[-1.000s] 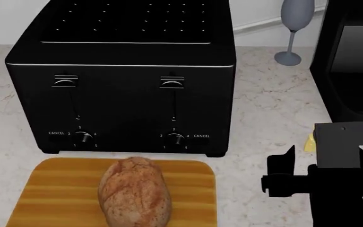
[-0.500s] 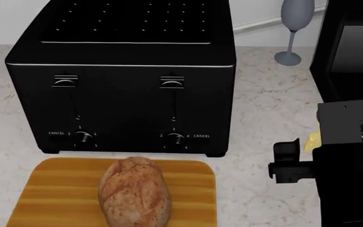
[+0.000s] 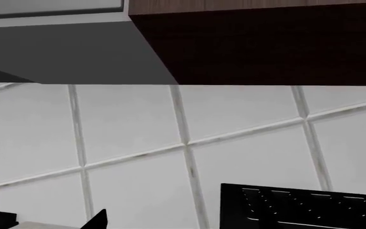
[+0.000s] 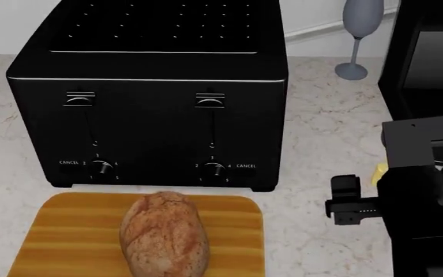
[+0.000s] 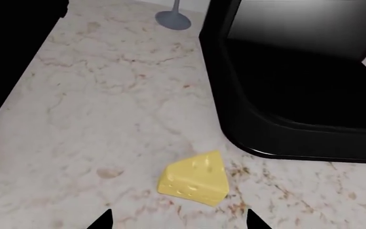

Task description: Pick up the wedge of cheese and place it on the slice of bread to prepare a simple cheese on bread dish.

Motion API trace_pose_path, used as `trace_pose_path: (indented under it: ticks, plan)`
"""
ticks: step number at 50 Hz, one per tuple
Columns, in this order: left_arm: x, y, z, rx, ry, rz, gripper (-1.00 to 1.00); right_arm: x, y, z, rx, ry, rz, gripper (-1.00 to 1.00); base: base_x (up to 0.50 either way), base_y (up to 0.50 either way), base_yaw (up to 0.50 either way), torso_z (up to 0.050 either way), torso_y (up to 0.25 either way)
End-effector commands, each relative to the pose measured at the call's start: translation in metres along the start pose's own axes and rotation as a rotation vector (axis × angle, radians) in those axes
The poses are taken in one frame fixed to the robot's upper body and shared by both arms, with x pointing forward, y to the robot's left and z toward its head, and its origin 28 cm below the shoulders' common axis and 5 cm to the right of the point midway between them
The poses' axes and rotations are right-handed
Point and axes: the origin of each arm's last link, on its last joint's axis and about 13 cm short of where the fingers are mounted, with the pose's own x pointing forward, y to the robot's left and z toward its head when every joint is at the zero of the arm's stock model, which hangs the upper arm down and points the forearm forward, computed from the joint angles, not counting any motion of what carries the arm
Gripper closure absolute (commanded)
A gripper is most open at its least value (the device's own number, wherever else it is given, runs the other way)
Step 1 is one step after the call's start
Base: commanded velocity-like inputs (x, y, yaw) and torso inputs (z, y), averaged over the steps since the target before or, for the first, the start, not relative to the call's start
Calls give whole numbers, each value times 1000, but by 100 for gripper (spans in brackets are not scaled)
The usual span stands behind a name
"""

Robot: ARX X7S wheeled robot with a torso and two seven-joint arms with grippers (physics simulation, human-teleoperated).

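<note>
The wedge of cheese (image 5: pixel 194 184), small, pale yellow with round holes, lies on the marble counter; in the head view only a yellow sliver of it (image 4: pixel 378 171) shows behind my right arm. My right gripper (image 5: pixel 178 220) is open and empty, its two fingertips wide apart just short of the cheese. The slice of bread (image 4: pixel 164 233), a brown oval loaf, lies on the orange cutting board (image 4: pixel 67 231) in front of the toaster. Of my left gripper only one dark fingertip (image 3: pixel 97 220) shows, pointing at a tiled wall.
A large black toaster (image 4: pixel 152 92) stands behind the board. A black appliance (image 5: pixel 297 81) stands on the counter close beside the cheese. A grey wine glass (image 4: pixel 357 34) stands at the back right. A dark cabinet (image 3: pixel 253 43) hangs above the tiles.
My right arm has moved forward and up in the head view, towards the cheese, and now covers more of it. The bread and board have not moved.
</note>
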Motion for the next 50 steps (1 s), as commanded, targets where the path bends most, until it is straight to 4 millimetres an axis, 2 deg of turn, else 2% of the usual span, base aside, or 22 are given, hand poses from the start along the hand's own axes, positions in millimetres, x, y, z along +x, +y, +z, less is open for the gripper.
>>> trace_pose_path:
  ticks: [1, 15, 25, 32, 34, 45, 50]
  plan:
    - [0, 0, 1, 2, -1, 1, -100, 6, -4, -1, 6, 33, -1, -100, 0, 0, 0, 0, 0]
    - [0, 0, 0, 2, 0, 2, -100, 18, -5, 12, -6, 28, -2, -100, 0, 0, 0, 0, 0]
    - [-1, 0, 0, 7, 2, 2, -100, 28, -8, 14, 0, 41, -11, -100, 0, 0, 0, 0, 0]
    - [-1, -1, 0, 8, 3, 2, -100, 37, -8, 5, 0, 57, -10, -100, 0, 0, 0, 0, 0]
    - [-1, -1, 0, 9, 3, 1, -100, 35, -9, 11, -3, 57, -4, -100, 0, 0, 0, 0, 0]
    - [-1, 0, 1, 5, 1, 2, -100, 43, -11, 5, 4, 75, -8, -100, 0, 0, 0, 0, 0]
    - [-1, -1, 1, 5, 0, 3, -100, 44, -11, 9, 18, 78, 1, -100, 0, 0, 0, 0, 0]
